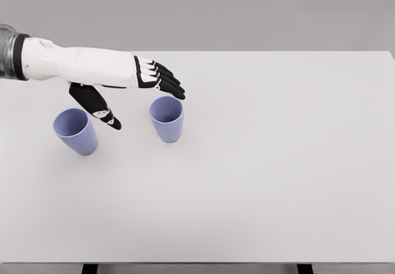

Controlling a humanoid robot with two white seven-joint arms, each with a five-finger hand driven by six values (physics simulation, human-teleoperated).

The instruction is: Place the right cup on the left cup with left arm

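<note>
My left robot hand [133, 89] hangs over the white tabletop [278, 163] with its fingers [165, 79] stretched out flat and the thumb [99, 107] dropped below the palm, gripping nothing. The right cup [166, 118] stands upright just under my fingertips, which look clear of its rim, though I can't be sure. The left cup [76, 131] stands beneath my wrist, beside the thumb.

A bare simulated test bench, this one: a plain white surface [278, 163] fills the view, a flat grey backdrop [247, 8] sits behind it, everything smooth and rendered. No household clutter, just two identical lilac cups [166, 118] under a white robot arm [80, 64].
</note>
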